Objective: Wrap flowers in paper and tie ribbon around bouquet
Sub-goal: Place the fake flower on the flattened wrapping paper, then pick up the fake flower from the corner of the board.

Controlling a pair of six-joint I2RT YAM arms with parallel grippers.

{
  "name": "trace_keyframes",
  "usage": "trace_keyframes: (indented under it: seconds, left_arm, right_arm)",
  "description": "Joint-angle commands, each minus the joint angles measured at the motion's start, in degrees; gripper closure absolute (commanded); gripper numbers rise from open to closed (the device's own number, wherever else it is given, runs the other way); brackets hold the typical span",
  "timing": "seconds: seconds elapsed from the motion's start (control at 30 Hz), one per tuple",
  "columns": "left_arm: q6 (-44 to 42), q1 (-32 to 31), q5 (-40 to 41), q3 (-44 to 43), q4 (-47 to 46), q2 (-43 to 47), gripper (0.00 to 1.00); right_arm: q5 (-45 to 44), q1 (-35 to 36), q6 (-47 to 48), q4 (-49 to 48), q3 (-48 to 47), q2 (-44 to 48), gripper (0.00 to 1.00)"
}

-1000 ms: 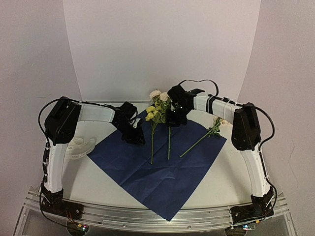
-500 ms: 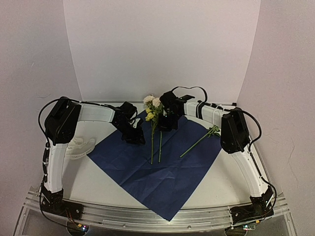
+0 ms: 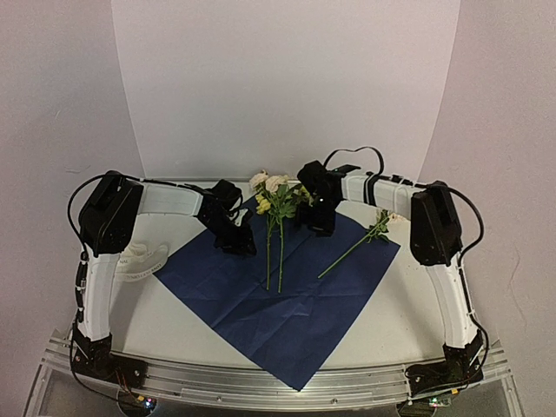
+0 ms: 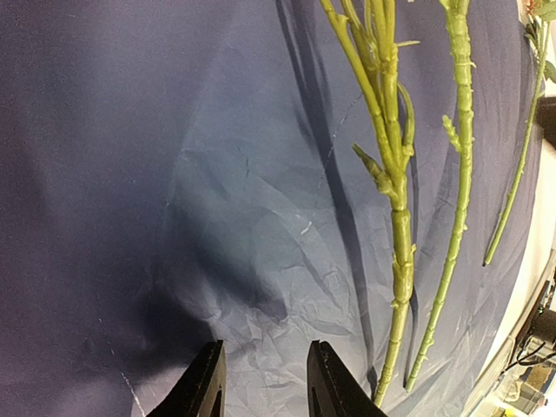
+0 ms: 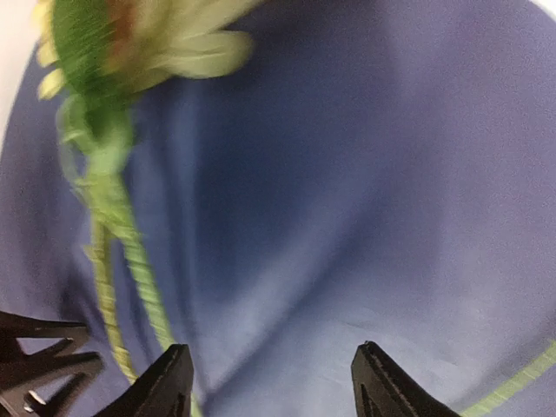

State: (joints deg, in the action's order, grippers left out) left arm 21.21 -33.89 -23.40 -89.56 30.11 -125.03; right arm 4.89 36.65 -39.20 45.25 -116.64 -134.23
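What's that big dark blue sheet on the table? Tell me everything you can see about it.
The paper is a large thin sheet, dark navy face up, lying flat on the white table like a diamond, one corner toward the arms' bases. It looks creased and finely wrinkled. Two flower stems lie side by side across its middle; a third stem crosses its right corner. The left gripper sits low over its left part, jaws apart; contact cannot be told.
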Motion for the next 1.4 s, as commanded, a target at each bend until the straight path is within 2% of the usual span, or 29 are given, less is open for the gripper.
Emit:
trace_keyframes:
  seconds: [0.0, 0.13, 0.33, 0.6, 0.83, 0.97, 1.1, 1.37]
  left_arm:
    - [-0.63, 0.49, -0.33, -1.80, 0.67, -0.12, 0.67]
    - [-0.64, 0.57, -0.51, -1.72, 0.59, -0.04, 0.67]
    - [-0.59, 0.59, -0.60, -1.78, 0.55, 0.22, 0.67]
    - [-0.55, 0.67, -0.46, -1.34, 0.49, 0.47, 0.67]
    - [-0.49, 0.75, -0.40, -1.24, 0.48, 0.87, 0.67]
    - [-0.55, 0.75, -0.24, -1.01, 0.50, 1.17, 0.67]
    - [-0.60, 0.89, -0.27, -0.73, 0.41, 1.19, 0.67]
    - [-0.47, 1.02, -0.64, -0.72, -0.04, 0.85, 0.67]
  right_arm:
    - [-11.20, -4.36, -4.74, 3.96, 7.88, 10.79, 0.41]
    - [-12.91, -8.16, -9.30, 5.63, 12.46, 12.11, 0.50]
    - [-14.03, -12.61, -12.72, 6.23, 13.80, 10.00, 0.51]
    - [-13.57, -14.60, -17.76, 6.17, 12.19, 6.25, 0.52]
    - [-14.02, -15.11, -21.13, 6.07, 13.16, 4.49, 0.59]
    - [-15.16, -15.16, -20.89, 5.91, 13.10, 4.19, 0.75]
    - [-15.92, -15.16, -17.29, 5.83, 12.30, 5.25, 1.00]
    - [-16.90, -13.47, -9.13, 5.66, 11.31, 9.21, 1.00]
